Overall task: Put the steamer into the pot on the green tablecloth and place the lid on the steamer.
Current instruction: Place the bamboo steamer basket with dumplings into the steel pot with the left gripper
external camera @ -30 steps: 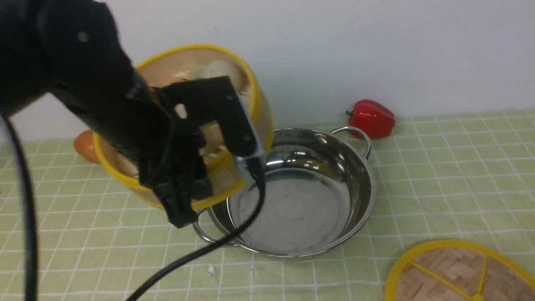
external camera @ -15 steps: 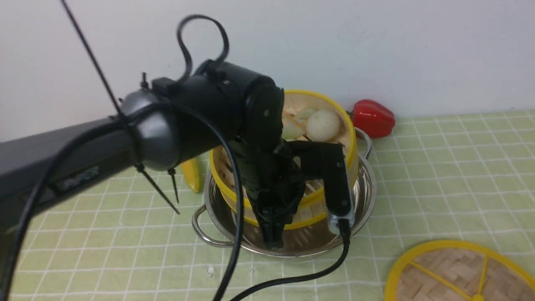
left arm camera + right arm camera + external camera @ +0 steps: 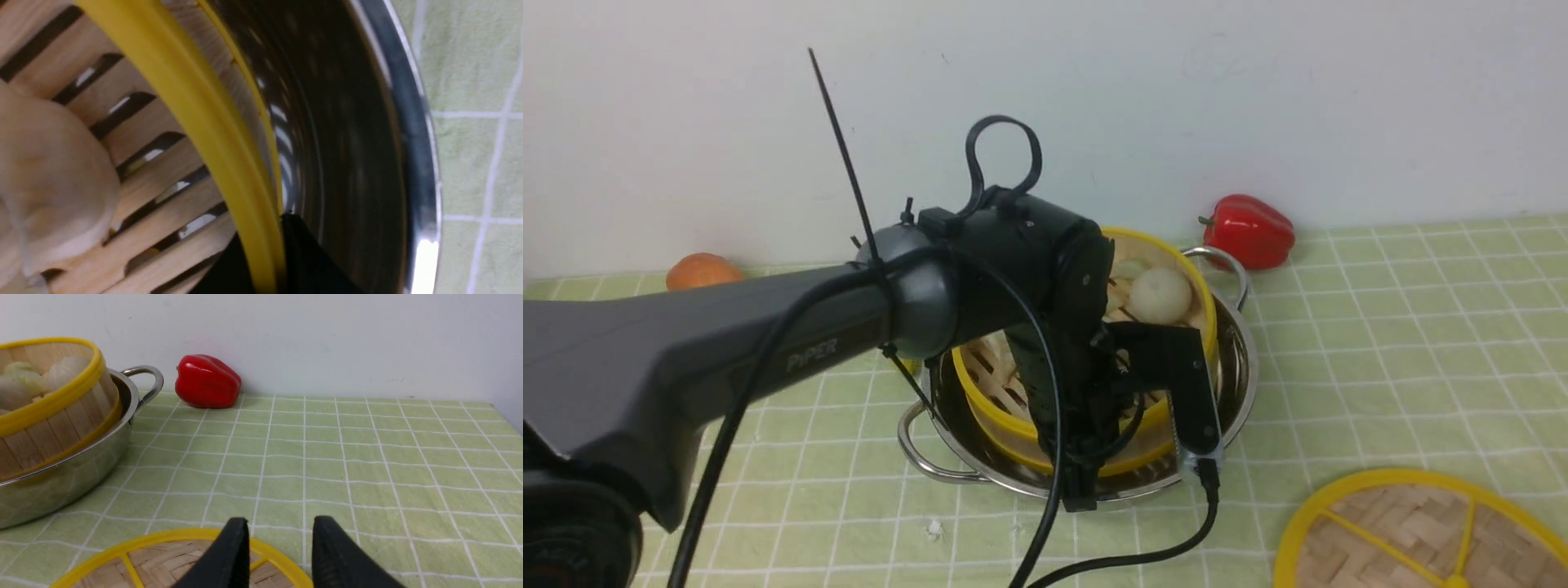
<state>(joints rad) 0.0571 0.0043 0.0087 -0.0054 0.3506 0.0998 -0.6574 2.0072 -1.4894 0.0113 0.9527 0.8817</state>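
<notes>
Steamer (image 3: 1005,433) lowered into pot (image 3: 1237,359) on tablecloth (image 3: 1380,343); left fingers (image 3: 302,261) clamp it, right fingers (image 3: 229,555) apart.

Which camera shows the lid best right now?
Front view: the lid lies flat on the tablecloth, nothing covering it, though the frame edge crops it. Right wrist view shows only its far part, behind the right gripper. Left wrist view misses it.

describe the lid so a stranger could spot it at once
On the green tablecloth, find the steel pot. Nearer the robot and to the right lies the lid. Unlike the steamer in the pot, it is flat, woven, with yellow spokes.
</notes>
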